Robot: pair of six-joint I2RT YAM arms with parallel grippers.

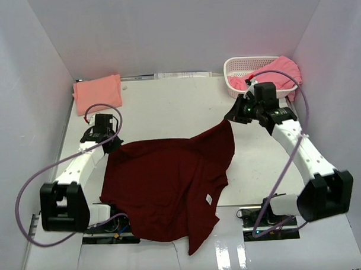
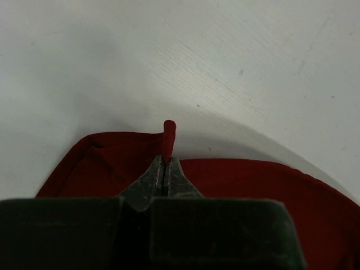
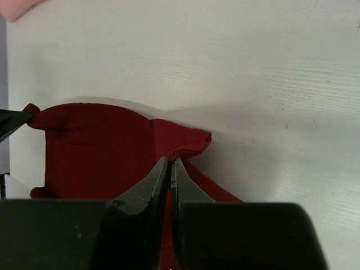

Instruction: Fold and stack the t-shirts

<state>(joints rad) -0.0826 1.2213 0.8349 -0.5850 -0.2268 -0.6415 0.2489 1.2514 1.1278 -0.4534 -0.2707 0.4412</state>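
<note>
Maroon t-shirt [image 1: 164, 189]: spread out between your two arms.
Left gripper [image 2: 165, 163]: fingers closed tight, pinching its edge.
Right gripper [image 3: 170, 161]: fingers clamped on another edge.
Tag [image 1: 208, 199]: white, too small to read.

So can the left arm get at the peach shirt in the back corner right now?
Probably not yet. The left gripper is shut on a corner of the maroon shirt, so it is busy. The table between it and the peach shirt looks bare, so after letting go the way seems free.

White arm links [image 1: 81, 165], black joints, dark jaws, lilac cables [image 1: 51, 169].
</note>
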